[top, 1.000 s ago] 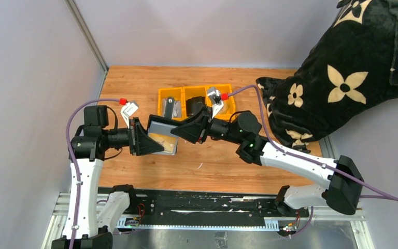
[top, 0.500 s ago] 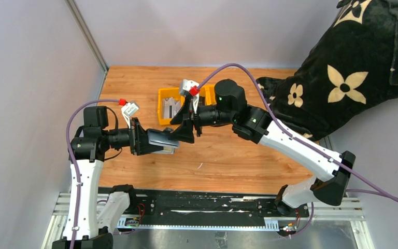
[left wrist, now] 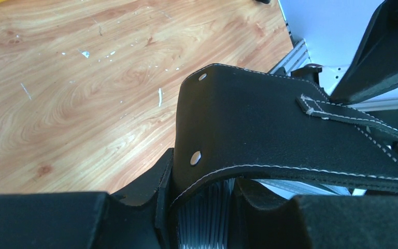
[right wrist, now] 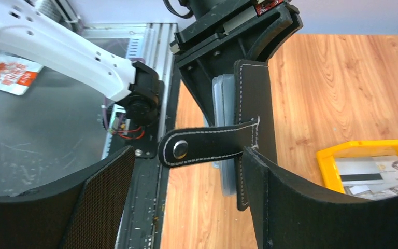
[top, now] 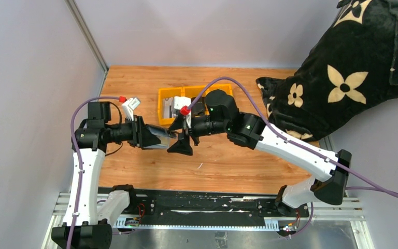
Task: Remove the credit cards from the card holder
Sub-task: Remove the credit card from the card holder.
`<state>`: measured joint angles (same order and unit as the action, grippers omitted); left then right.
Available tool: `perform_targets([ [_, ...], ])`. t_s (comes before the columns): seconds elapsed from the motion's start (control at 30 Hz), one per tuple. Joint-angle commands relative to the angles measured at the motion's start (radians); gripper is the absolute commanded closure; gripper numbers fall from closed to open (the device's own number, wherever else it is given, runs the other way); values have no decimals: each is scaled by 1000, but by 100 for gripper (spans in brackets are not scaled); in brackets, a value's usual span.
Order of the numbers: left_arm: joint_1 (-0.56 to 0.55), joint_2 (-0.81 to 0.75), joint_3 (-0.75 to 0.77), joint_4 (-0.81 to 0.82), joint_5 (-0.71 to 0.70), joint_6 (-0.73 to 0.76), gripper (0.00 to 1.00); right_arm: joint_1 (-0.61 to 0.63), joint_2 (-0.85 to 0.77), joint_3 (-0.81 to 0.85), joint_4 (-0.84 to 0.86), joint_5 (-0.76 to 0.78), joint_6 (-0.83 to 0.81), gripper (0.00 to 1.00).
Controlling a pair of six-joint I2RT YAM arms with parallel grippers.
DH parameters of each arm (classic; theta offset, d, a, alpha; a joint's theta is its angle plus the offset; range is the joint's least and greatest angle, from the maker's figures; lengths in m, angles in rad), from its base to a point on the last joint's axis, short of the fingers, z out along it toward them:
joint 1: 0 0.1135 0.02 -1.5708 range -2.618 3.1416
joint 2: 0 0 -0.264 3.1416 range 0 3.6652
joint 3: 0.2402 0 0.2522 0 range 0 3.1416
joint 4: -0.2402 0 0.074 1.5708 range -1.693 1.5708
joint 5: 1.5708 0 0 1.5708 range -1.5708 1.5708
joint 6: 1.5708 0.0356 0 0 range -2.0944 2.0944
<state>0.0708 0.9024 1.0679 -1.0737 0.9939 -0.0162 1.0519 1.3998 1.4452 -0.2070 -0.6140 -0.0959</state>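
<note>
My left gripper is shut on one end of the black card holder and holds it above the table. In the left wrist view the jaws clamp the holder by its fold, with pale pleated pockets showing between them. My right gripper is open, one finger on each side of the holder's free end. From the right wrist the holder stands edge-on, and its strap tab with a snap hangs across the open gripper. Silvery credit cards lie in a yellow tray.
The yellow three-compartment tray sits behind the grippers on the wooden table. A black blanket with cream flowers is heaped at the right edge. Grey walls close the left and back sides.
The right gripper has opened wide, and it has sunk a little. The holder, open with a tan card showing a second ago, is now edge-on with no tan card in view.
</note>
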Motion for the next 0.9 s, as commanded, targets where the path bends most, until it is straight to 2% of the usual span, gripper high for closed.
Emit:
perform_targets([
  [0.0, 6, -9, 16, 16, 23, -37, 100, 48, 38, 9, 9, 165, -123, 20],
  [0.27, 6, -20, 20, 18, 91, -29, 100, 88, 63, 26, 66, 358, -199, 19],
  [0.37, 6, -22, 20, 18, 115, -21, 100, 89, 69, 31, 97, 422, -202, 36],
  [0.53, 6, -31, 12, 18, 151, 3, 99, 87, 86, 82, 77, 487, -156, 91],
  [0.57, 6, -33, 12, 18, 156, 11, 93, 86, 83, 87, 73, 493, -137, 99],
  [0.67, 6, -43, 12, 15, 161, 16, 37, 62, 56, 75, 89, 454, -55, 100],
  [0.73, 6, -52, 22, 14, 166, 56, 25, 34, 19, 29, 153, 393, 40, 100],
  [0.87, 6, -62, 47, 14, 194, 76, 21, -3, -78, -130, 409, 328, 261, 100],
])
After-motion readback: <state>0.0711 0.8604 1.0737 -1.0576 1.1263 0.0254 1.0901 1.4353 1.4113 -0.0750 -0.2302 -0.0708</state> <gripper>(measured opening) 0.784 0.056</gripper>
